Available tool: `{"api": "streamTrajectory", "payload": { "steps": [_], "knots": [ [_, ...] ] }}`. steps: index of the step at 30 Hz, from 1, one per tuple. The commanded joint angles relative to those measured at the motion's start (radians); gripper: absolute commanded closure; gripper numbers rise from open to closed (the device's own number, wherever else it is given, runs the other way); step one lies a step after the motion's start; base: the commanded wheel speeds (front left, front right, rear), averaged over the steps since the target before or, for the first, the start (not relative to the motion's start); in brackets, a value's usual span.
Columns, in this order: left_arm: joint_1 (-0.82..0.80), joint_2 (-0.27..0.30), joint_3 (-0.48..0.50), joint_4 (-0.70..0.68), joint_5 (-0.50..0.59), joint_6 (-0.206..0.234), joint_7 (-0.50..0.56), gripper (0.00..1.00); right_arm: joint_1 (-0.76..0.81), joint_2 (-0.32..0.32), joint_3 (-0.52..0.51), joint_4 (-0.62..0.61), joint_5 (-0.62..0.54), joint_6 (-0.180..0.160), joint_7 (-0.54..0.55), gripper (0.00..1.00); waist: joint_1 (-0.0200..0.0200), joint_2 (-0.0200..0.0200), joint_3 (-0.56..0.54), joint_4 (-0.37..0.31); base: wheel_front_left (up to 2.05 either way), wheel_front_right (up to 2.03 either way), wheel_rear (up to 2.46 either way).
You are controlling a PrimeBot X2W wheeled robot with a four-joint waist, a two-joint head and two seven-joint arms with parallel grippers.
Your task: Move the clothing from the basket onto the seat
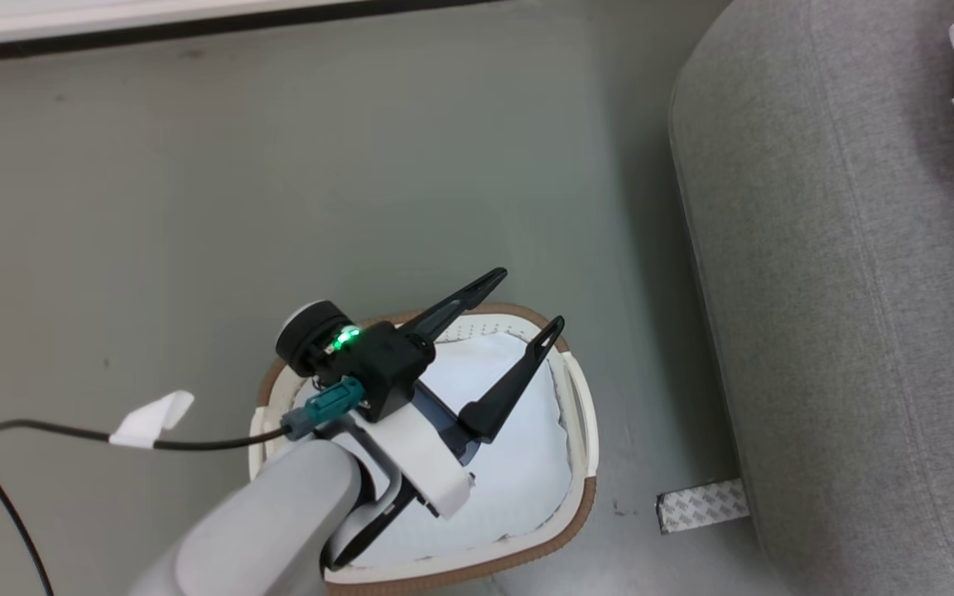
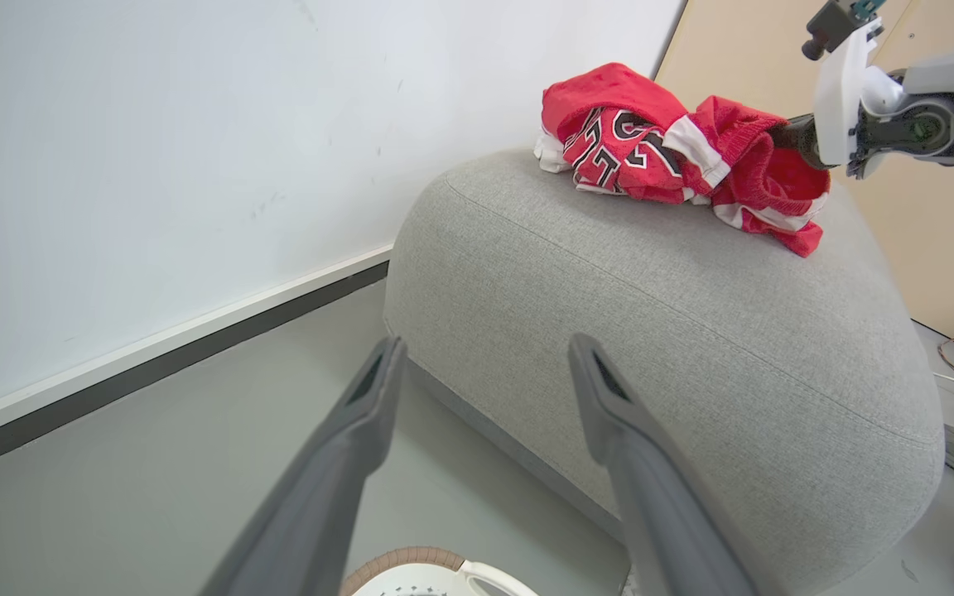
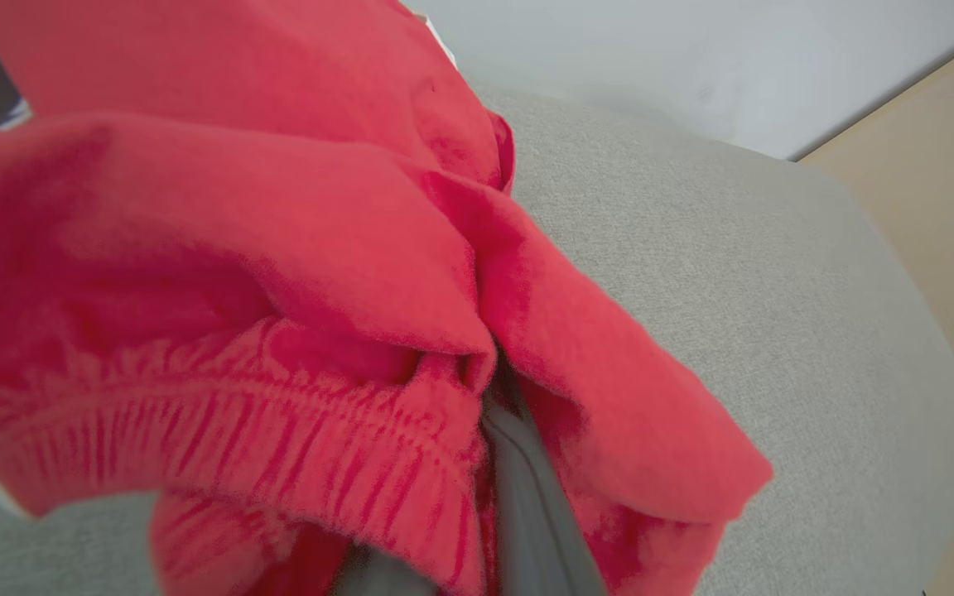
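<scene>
We saw right gripper [image 2: 796, 139] fingers [image 3: 518, 472] pressed together, buried in fold of red clothing [image 2: 676, 157] and pinching it. Clothing lay heaped on top of grey seat [image 2: 651, 331], at far right. We noted left gripper [image 1: 527, 298] spread wide, gripping nothing, hovering over basket [image 1: 585, 451] on floor, left of seat.

Left hand [image 1: 530, 297] above basket [image 1: 585, 430]

Grey floor [image 1: 195, 165], white wall [image 2: 154, 124], dark skirting [image 2: 154, 372]
</scene>
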Motion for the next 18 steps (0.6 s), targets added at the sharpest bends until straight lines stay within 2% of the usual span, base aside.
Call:
{"api": "streamTrajectory", "payload": {
  "steps": [1, 5, 9, 14, 18],
  "knots": [
    [0.013, 0.001, 0.0, 0.009, -0.009, 0.001, -0.006, 0.0, -0.003, -0.002, 0.015, 0.008, 0.016, -0.003, -0.004, 0.0, -0.0002, 0.0, -0.021, -0.005, 0.0, 0.0, 0.0],
    [0.037, -0.009, 0.003, 0.038, -0.022, 0.009, -0.024, 0.0, 0.027, 0.007, 0.099, 0.007, 0.047, -0.003, 0.024, 0.0, -0.0002, 0.0, -0.09, -0.017, 0.0, 0.0, 0.0],
    [0.082, -0.021, 0.022, 0.07, -0.046, 0.029, -0.043, 0.0, 0.058, -0.017, 0.194, -0.03, 0.104, -0.003, 0.054, 0.0, -0.0002, 0.0, -0.188, -0.026, 0.0, 0.0, 0.0],
    [0.153, -0.025, 0.062, 0.099, -0.082, 0.056, -0.056, 0.0, 0.11, -0.086, 0.306, -0.107, 0.197, -0.003, 0.122, 0.0, -0.0002, 0.0, -0.316, -0.026, 0.0, 0.0, 0.0],
    [0.205, -0.025, 0.103, 0.108, -0.103, 0.083, -0.063, 0.0, 0.147, -0.136, 0.354, -0.22, 0.277, -0.003, 0.106, 0.0, -0.0002, 0.0, -0.402, -0.008, 0.0, 0.0, 0.0]
  ]
}}
